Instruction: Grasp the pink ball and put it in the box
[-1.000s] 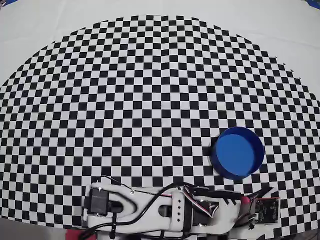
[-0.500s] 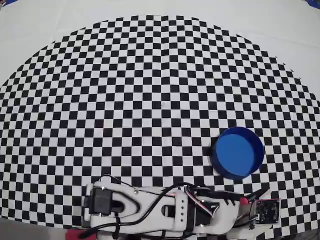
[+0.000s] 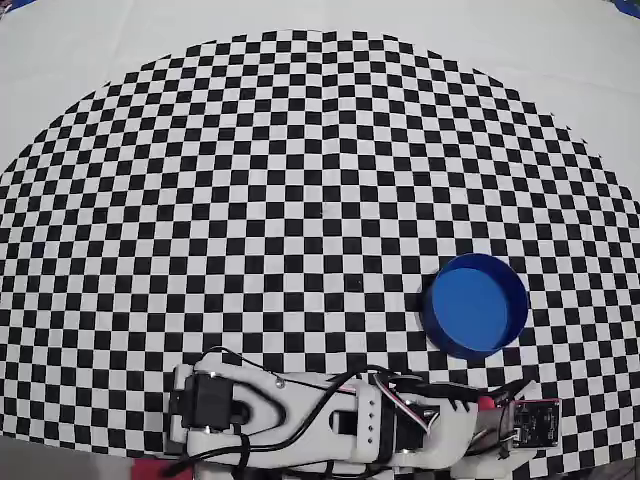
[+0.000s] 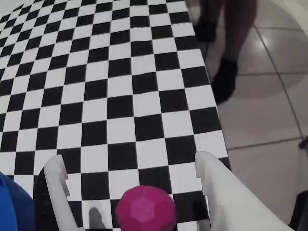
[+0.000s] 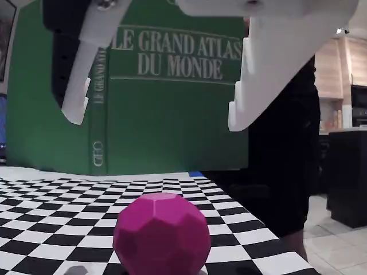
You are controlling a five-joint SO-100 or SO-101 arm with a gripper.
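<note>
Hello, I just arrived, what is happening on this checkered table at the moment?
A white robot arm is going after a small magenta-pink faceted ball near the edge of the black-and-white checkered table. Its two-finger gripper is open and hangs above the ball, one finger on each side, not touching it. The round, shallow blue container stands on the table, and the overhead view shows nothing inside it.

Arm (image 3: pixel 300 420) apparently edged slightly lower.
</note>
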